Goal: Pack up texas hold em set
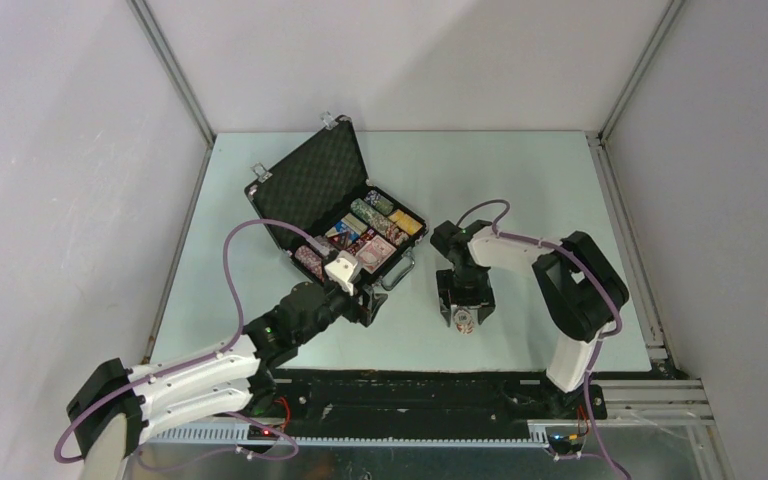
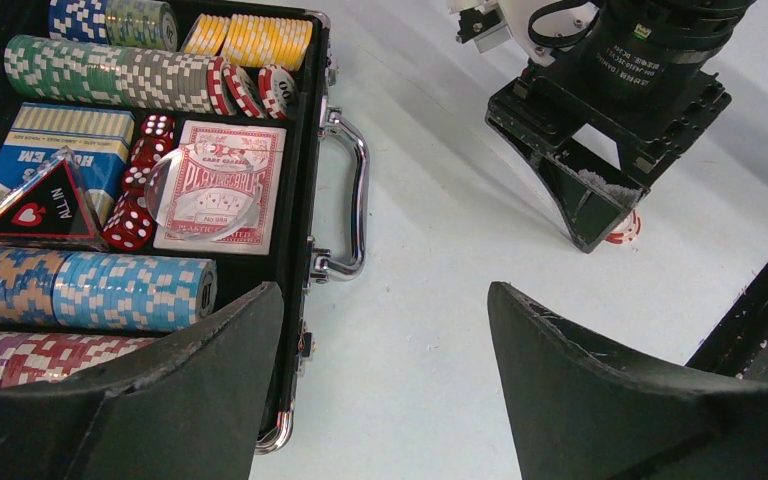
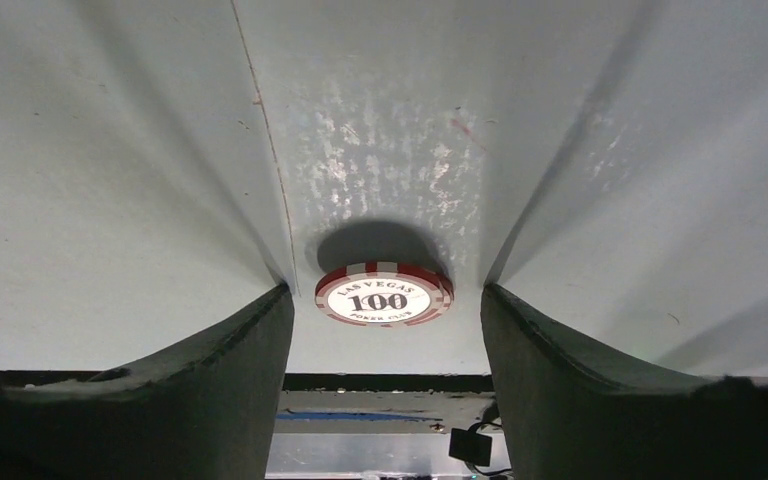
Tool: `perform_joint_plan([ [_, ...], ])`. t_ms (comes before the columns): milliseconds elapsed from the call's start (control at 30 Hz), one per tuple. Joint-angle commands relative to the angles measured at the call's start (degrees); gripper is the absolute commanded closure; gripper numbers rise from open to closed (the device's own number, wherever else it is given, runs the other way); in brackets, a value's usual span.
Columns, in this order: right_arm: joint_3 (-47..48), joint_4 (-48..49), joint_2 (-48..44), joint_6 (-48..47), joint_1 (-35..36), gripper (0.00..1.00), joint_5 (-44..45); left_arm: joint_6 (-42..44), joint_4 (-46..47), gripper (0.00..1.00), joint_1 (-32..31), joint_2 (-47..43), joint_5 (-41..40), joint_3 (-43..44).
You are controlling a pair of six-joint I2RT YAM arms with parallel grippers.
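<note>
Loosely, right jaws flank red chip (image 3: pixel 384 294), gaps both sides; table edge (image 3: pixel 380 366) near.

Left fingers (image 2: pixel 160 400) and right fingers (image 3: pixel 160 410) both stand spread apart.

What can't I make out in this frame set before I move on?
- Top view: the red chip is in view between the right gripper's fingers, but its print is too small to read.
- Left wrist view: one finger of the left gripper covers the near chip rows in the case.
- Right wrist view: the case is out of frame.
</note>
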Motion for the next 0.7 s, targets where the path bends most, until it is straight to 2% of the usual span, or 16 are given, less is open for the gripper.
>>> perform_joint_plan([
  [0,0.3,-0.9,2.4,-1.2,0.3,0.31,2.6,1.3,1.1,0.17,0.1,-1.1,0.1,2.0],
  [667,-1.8,2.9,5.5,-5.2,-0.8,0.39,-2.7,1.3,1.6,0.17,0.1,-0.5,0.2,1.9],
])
